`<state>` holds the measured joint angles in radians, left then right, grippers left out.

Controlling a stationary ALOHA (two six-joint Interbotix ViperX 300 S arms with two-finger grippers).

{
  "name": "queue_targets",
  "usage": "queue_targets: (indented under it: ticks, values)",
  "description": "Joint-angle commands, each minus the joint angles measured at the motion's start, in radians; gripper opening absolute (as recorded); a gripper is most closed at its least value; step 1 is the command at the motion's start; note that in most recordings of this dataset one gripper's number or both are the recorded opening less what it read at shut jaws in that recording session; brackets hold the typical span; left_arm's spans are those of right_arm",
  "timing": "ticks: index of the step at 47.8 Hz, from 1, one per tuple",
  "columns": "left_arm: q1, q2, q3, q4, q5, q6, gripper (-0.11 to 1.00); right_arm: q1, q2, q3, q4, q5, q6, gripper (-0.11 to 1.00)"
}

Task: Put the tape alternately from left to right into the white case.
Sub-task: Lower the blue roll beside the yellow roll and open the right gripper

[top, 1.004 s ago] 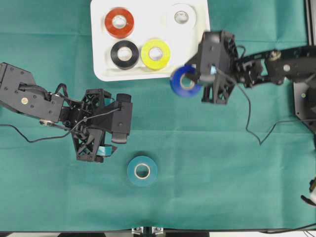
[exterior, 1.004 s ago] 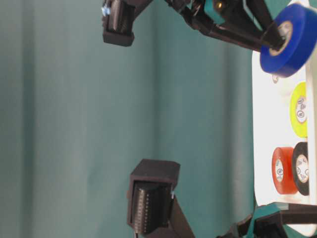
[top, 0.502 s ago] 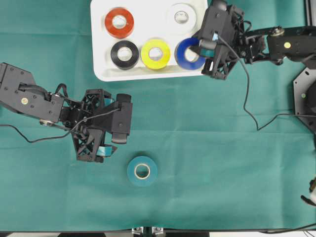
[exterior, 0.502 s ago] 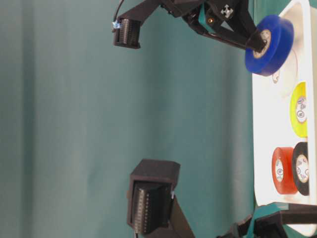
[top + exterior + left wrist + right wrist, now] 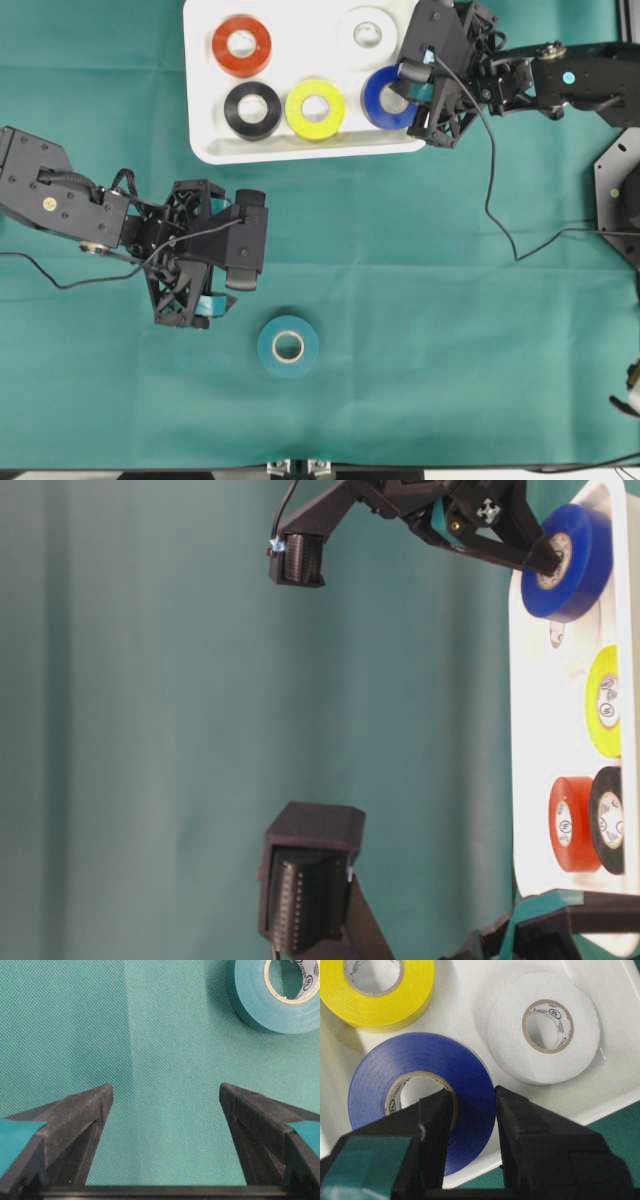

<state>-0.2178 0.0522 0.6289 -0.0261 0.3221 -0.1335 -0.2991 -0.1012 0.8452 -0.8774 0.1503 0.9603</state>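
Note:
The white case [image 5: 300,150] lies at the table's far side and holds orange-red [image 5: 241,45], white [image 5: 367,33], black [image 5: 252,109] and yellow [image 5: 315,108] tape rolls. My right gripper [image 5: 408,90] is shut on the blue tape [image 5: 378,100]. One finger sits in its core and the other outside its wall [image 5: 375,1085]. The blue roll hangs tilted over the case floor [image 5: 575,575], between the yellow and white rolls [image 5: 545,1065]. The teal tape [image 5: 288,345] lies flat on the cloth [image 5: 260,1002]. My left gripper [image 5: 215,255] hovers open up and to its left, with nothing between its fingers [image 5: 165,1095].
A green cloth [image 5: 420,330] covers the table. The right arm's black cable [image 5: 500,215] loops over the cloth below that arm. A black mount [image 5: 618,200] stands at the right edge. The left arm's thin cable [image 5: 60,280] trails to the left.
The right gripper carried the blue roll from outside the case's right front corner, over the rim, and lowered it beside the yellow roll. The left arm and teal roll have not moved.

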Motion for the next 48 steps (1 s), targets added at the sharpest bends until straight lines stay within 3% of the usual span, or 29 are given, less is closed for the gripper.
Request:
queue_targets:
  ticks: [1, 39, 40, 48]
  values:
    - [-0.005, -0.017, -0.006, 0.0, -0.005, 0.0, 0.55, -0.003, -0.011, -0.02, -0.003, -0.02, 0.0, 0.26]
    - [-0.005, -0.021, -0.005, 0.0, -0.003, 0.0, 0.55, -0.003, -0.008, -0.009, -0.003, -0.074, 0.002, 0.27]
    - [-0.005, -0.021, -0.005, 0.0, -0.003, 0.0, 0.55, -0.003, -0.008, -0.009, -0.002, -0.071, 0.002, 0.29]
    - [-0.005, -0.023, -0.003, 0.0, -0.003, 0.002, 0.55, -0.003, -0.008, -0.009, -0.003, -0.064, 0.002, 0.77]
